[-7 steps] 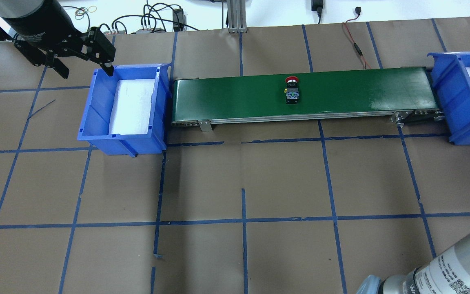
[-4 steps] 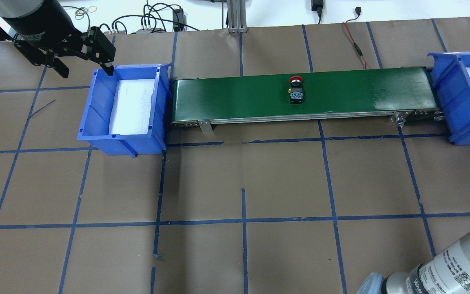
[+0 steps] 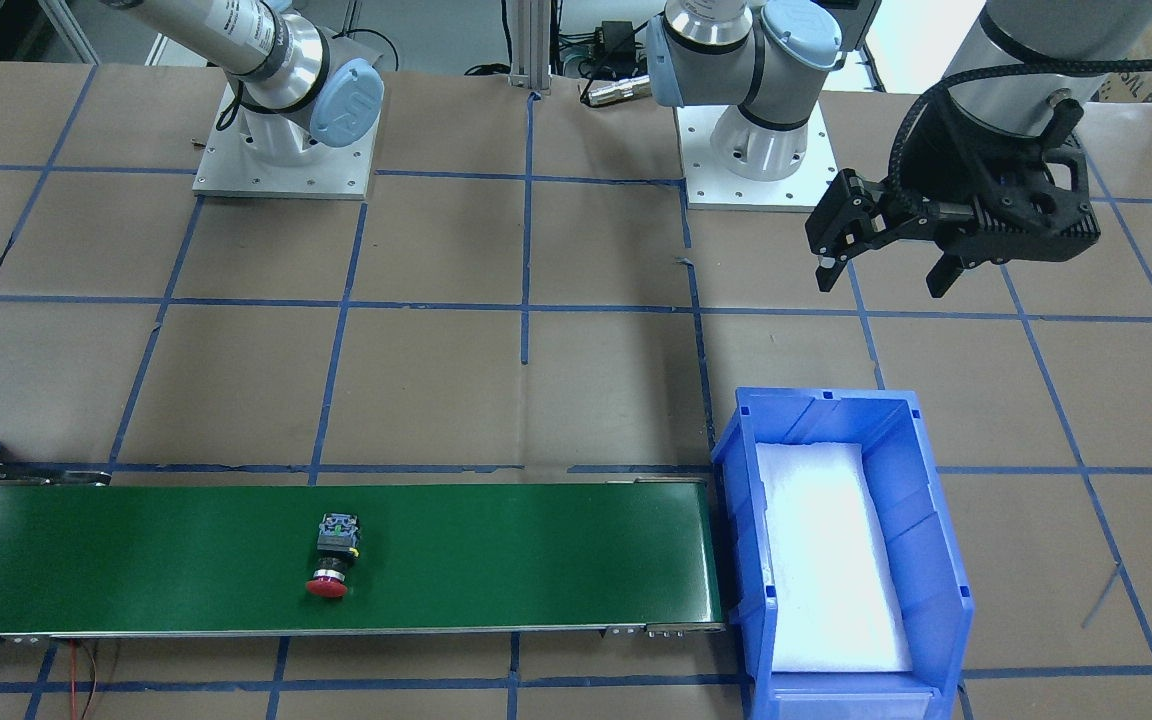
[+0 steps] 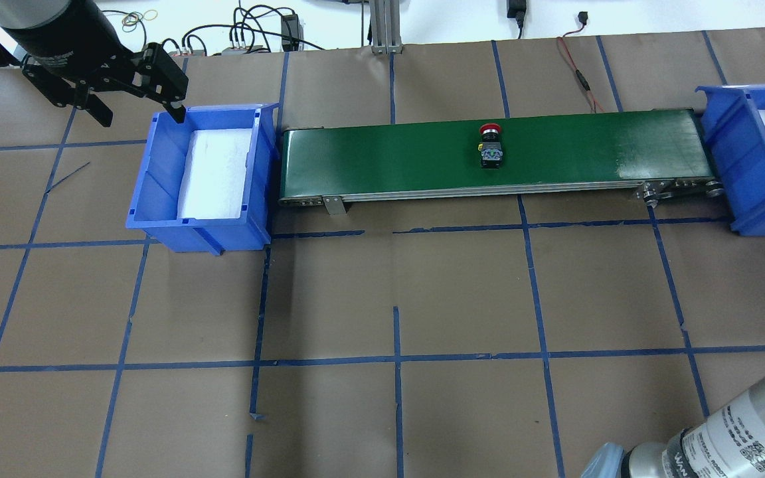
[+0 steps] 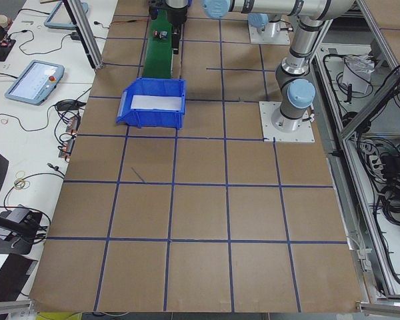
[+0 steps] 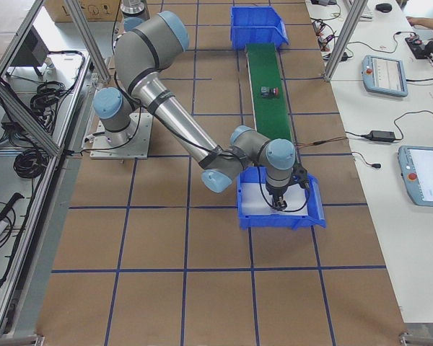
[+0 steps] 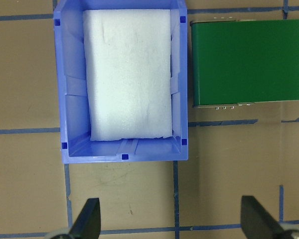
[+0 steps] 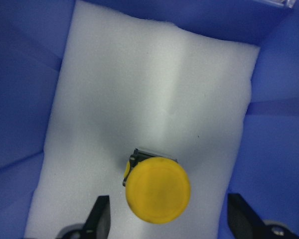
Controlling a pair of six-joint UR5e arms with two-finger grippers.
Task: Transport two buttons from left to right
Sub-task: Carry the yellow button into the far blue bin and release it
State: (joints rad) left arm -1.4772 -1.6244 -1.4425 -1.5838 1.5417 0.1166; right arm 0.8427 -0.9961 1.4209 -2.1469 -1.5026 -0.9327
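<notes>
At the far left the robot's left gripper (image 4: 140, 114) hangs with its two black fingers spread wide and nothing between them, just beyond the outer far corner of the left blue plastic bin (image 4: 259, 172). That bin holds only its white foam pad (image 4: 216, 172). Right of the bin lies the long green conveyor belt (image 4: 389, 159). About halfway along it the red-capped push-button switch with the black blocky body (image 4: 491, 145) lies on its side. Its long axis runs across the belt, red cap toward the far edge and body toward the robot. At the belt's right end sits the right blue plastic bin (image 4: 728, 159), where the yellow-capped push-button switch (image 8: 157, 188) stands upright on white foam. The right gripper (image 8: 172, 221) is lowered over it, jaws apart, and each finger (image 8: 100, 216) stands clear of the cap, so it grips nothing. The yellow button looks delivered; the red one is the job left. It lies well to the left of the right gripper and well to the right of the left one. A grasp would probably close across the body, in line with the belt's length.
</notes>
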